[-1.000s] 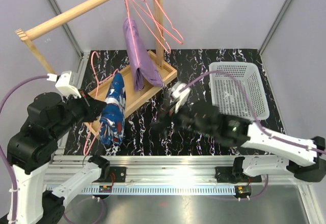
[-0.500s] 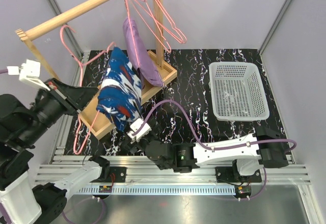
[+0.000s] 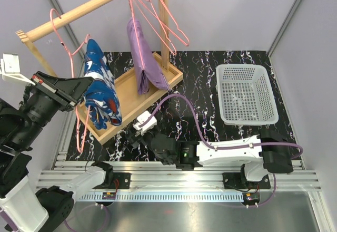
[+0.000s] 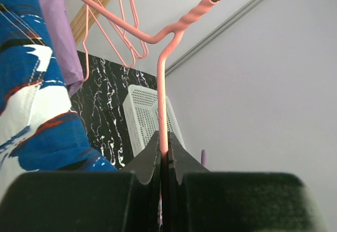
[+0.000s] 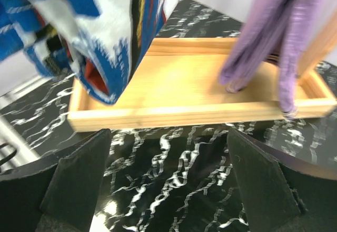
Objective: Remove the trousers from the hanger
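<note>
Dark blue trousers with white and red splashes (image 3: 100,92) hang on a pink wire hanger (image 3: 79,124), lifted off the rail at the left. My left gripper (image 3: 87,84) is shut on the hanger's wire (image 4: 162,105), which runs up between the jaws (image 4: 164,143). The blue cloth (image 4: 31,110) hangs at left in the left wrist view. Lilac-purple trousers (image 3: 139,58) hang on another pink hanger from the wooden rail (image 3: 79,11). My right gripper (image 3: 138,137) is low over the table, open (image 5: 168,174) and holding nothing, in front of the blue trousers (image 5: 95,26) and the purple ones (image 5: 274,31).
A wooden tray (image 3: 131,97) forms the rack's base, its front wall (image 5: 184,117) just ahead of my right fingers. Spare pink hangers (image 3: 168,23) hang on the rail. A white basket (image 3: 246,95) stands at the right on the black marbled table.
My left arm has raised the hanger with the blue trousers up and to the left. The right gripper has moved from mid-table to low in front of the tray.
</note>
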Robot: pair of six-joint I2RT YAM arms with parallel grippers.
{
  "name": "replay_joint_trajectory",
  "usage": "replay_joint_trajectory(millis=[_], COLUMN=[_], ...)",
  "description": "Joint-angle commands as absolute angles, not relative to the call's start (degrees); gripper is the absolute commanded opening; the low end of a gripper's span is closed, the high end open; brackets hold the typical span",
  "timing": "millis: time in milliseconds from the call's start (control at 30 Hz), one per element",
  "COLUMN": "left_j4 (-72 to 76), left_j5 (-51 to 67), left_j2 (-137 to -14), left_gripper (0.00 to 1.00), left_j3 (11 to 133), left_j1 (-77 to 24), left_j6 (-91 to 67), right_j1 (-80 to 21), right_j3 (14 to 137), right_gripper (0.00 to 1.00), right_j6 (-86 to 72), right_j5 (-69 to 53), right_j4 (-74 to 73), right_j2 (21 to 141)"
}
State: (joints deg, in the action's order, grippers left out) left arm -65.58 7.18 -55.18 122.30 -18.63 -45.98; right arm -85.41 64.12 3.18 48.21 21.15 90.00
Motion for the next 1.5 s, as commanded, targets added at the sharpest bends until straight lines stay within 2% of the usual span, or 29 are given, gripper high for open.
replay_joint_trajectory(millis=[0,200,667,1000,1267,1467], left_j4=[-50.28,-50.01,-45.88,-46.05,-45.35,-45.70], left_j5=[5.20,4.13,7.29,8.00,7.38,9.40], left_j2=[-54.06,-54.58,-51.59,-50.63,-51.59,-51.33], left_gripper=[0.00,0.00,0.00,0.00,0.00,0.00], left_j3=[124.46,124.45,121.46,118.21,117.42,116.90], left_j1=[-18.11,-17.93,-16.96,-16.61,-16.61,-16.61], left_j6=[-47.10,-47.37,-54.22,-57.74,-60.47,-61.52], right_j1=[-85.69,-85.78,-81.21,-81.04,-81.12,-81.03], right_j3=[66.71,62.50,69.34,72.77,73.04,75.22], right_gripper=[1.00,1.00,0.99,0.99,0.99,0.99], right_j6=[0.89,-5.18,4.63,13.62,12.57,17.48], right_j5=[41.41,32.61,41.21,38.76,31.38,37.97], right_j4=[23.56,26.36,36.55,44.29,46.05,51.24], right_j2=[90.70,88.77,97.81,101.25,102.57,104.85])
